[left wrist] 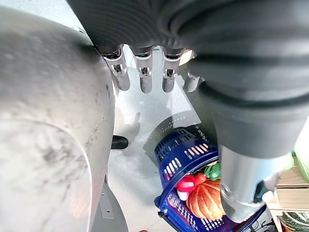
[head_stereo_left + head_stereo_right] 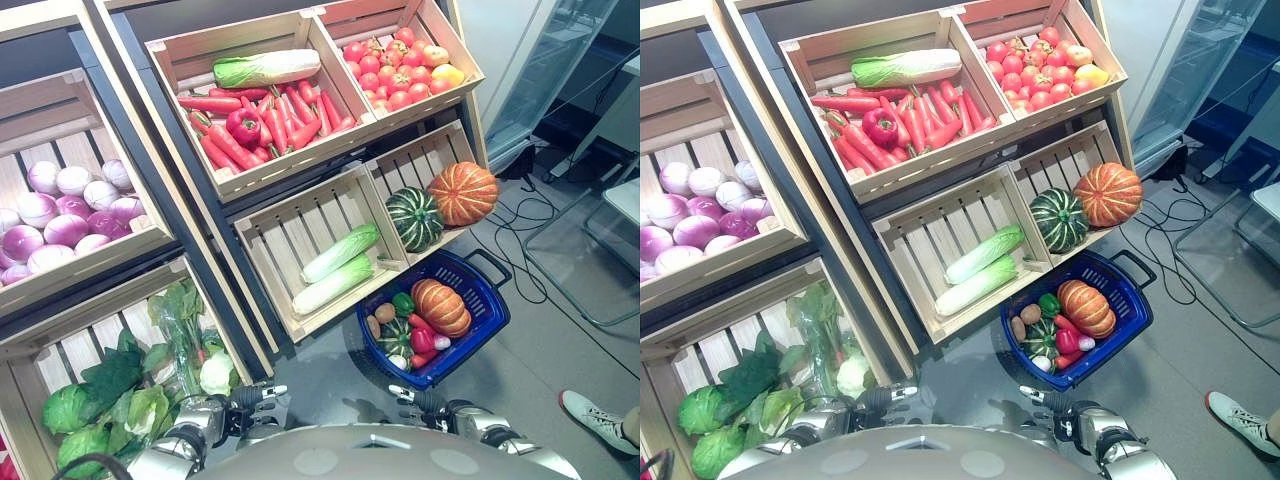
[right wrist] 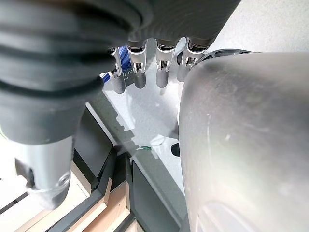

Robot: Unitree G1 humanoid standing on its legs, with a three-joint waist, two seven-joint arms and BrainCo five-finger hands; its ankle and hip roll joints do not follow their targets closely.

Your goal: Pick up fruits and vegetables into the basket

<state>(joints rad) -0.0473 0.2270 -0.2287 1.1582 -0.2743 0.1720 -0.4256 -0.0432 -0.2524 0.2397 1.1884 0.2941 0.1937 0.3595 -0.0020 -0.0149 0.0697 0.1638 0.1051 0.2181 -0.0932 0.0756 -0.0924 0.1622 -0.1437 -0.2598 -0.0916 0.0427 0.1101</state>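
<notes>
Both hands are seen low at the bottom edge of the head views, held close in front of the robot: the left hand (image 2: pixel 252 402) at lower centre-left and the right hand (image 2: pixel 420 402) at lower centre-right. In each wrist view the fingers are shown straight and relaxed with nothing between them, so both hands are judged empty and unclenched. The blue basket (image 2: pixel 490 300) is set on the floor at lower right of the frame, just up and to the right of the right hand, and is already loaded with a small orange pumpkin (image 2: pixel 441 306), a small striped green squash (image 2: pixel 395 336), a green pepper (image 2: pixel 403 303) and other pieces. Produce yet to be picked is found up the frame in the wooden crates: two napa cabbages (image 2: pixel 340 268) in the middle crate directly above the hands, their long axes running from lower left to upper right, and a large green squash (image 2: pixel 414 218) beside a large orange pumpkin (image 2: pixel 462 192) in the crate to the right. The cabbages are judged roughly midway between the two hands; the squash and pumpkin lie nearer the right hand, which is also the nearer one to the basket.
</notes>
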